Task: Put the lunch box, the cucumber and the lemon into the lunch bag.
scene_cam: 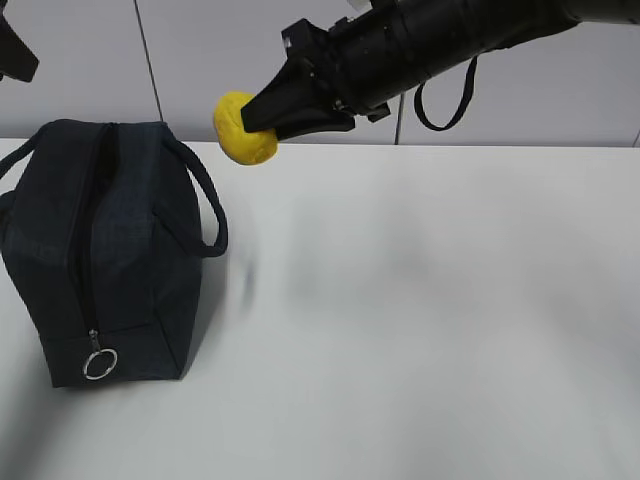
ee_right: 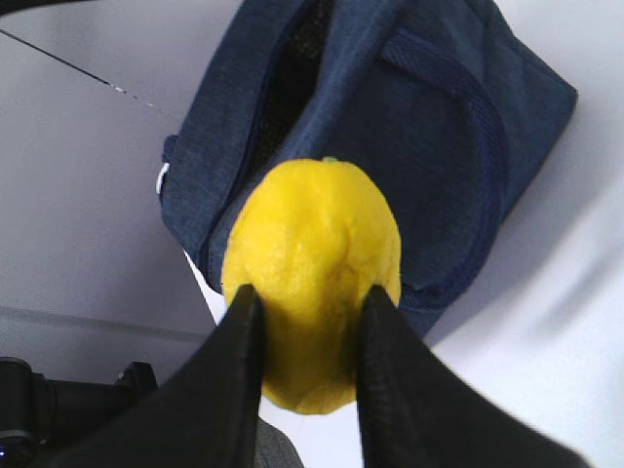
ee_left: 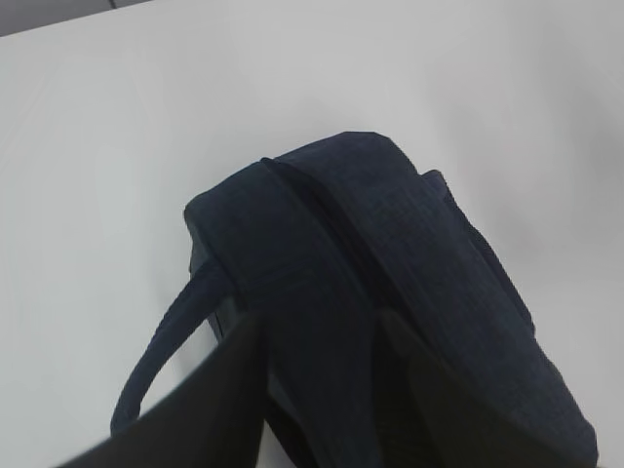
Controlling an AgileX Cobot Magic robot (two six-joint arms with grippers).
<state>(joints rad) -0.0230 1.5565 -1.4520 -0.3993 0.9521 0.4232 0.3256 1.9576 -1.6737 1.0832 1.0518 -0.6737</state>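
Lemon [scene_cam: 246, 128] sits pinched in the right gripper [scene_cam: 262, 116], upper centre of the exterior view, in the air above the table [scene_cam: 430, 320] and just right of the lunch bag [scene_cam: 100, 250]. Table is plain white, matte, bare at right; behind it a pale grey panelled wall [scene_cam: 200, 60] with thin vertical seams. Lemon is bright yellow, dimpled, oval; in the right wrist view its long axis runs up-down the frame, the far tip pointing at the bag below it. Black tapered fingers [ee_right: 229, 361] clamp its lower sides (smooth, hard-looking plastic). Lunch bag stands at left of the exterior view, boxy, dark navy woven fabric, two loop handles, zipper track running down its near end to a metal ring pull [scene_cam: 100, 363] at the bottom; the top slit looks open and dark. Left gripper [ee_left: 317, 390] shows at the bottom of the left wrist view, jaws partly apart, in the air clear of the bag, which shows beyond and between them.
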